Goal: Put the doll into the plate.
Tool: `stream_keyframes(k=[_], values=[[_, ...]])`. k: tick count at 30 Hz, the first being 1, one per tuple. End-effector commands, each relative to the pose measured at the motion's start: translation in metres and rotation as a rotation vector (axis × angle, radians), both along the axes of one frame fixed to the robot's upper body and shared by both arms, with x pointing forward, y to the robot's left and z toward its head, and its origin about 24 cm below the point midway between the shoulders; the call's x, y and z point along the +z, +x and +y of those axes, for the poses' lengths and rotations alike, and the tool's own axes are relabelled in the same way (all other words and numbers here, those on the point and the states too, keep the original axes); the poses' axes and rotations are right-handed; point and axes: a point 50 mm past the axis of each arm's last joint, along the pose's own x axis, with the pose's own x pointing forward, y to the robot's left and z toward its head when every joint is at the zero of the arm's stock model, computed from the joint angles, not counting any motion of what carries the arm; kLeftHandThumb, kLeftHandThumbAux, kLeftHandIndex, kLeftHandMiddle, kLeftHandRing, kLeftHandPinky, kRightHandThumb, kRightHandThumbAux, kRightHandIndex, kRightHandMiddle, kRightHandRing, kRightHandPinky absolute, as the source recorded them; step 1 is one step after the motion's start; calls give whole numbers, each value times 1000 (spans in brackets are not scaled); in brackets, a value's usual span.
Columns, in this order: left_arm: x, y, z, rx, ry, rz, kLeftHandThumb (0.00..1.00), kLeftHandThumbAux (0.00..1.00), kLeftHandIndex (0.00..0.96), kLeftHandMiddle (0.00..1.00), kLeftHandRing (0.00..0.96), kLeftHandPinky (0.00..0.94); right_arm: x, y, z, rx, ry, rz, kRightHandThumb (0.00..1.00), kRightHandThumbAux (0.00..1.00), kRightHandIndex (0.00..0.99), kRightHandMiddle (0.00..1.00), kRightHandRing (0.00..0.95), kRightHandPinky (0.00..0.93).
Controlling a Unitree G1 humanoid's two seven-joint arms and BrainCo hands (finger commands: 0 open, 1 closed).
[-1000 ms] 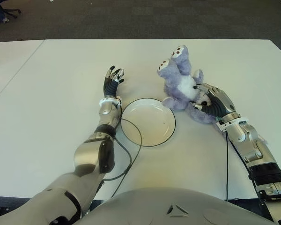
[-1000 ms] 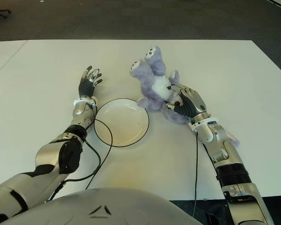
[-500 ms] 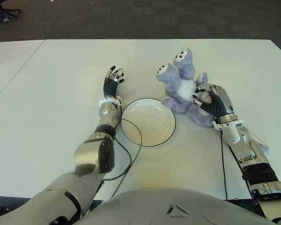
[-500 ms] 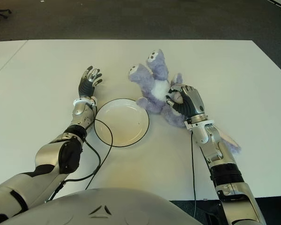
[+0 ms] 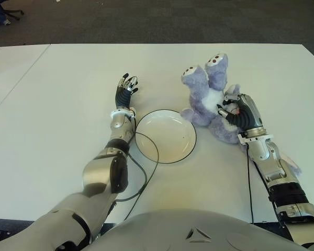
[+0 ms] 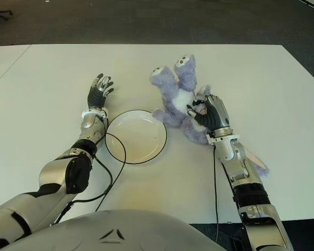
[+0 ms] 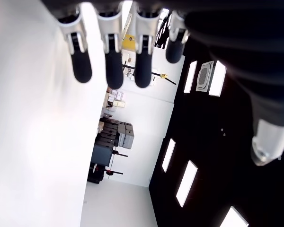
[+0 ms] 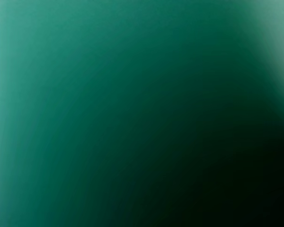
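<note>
Your right hand is just closing its fingers on the purple plush doll, which lies on its back at the white plate's two o'clock; carry it over next. Left hand, fingers spread, waits at ten o'clock.

No readable text, label, brand, number or sign shows in any of the views.

Evenly and brightly lit from overhead across the broad white matte desk, with only soft, faint shadows. Sharp in both eye views, no glare. Overexposed on the desk surface in the left wrist view. Right wrist view nothing but a dark green blur, wholly unreadable.
</note>
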Motion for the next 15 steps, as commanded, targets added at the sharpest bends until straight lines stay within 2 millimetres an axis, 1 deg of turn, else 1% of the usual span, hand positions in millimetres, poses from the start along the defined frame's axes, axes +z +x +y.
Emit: stream_keyframes(k=[1,6,13,15], values=[[-89,-81,7,33,-76,407,0,516,126,215,215,194,2,-2,-3,-6,43,6,491,705,773,879,882,868],[-89,-81,6,35,-84,409,0,514,123,213,213,194,5,-2,-5,-8,48,-12,475,707,778,880,883,867],[-89,-81,6,44,-108,399,0,514,125,226,228,219,12,-2,-8,-22,41,-38,454,712,787,884,884,865],[-89,-81,6,42,-106,401,0,519,128,222,220,205,14,-1,-8,-25,42,-38,451,715,788,884,884,865]])
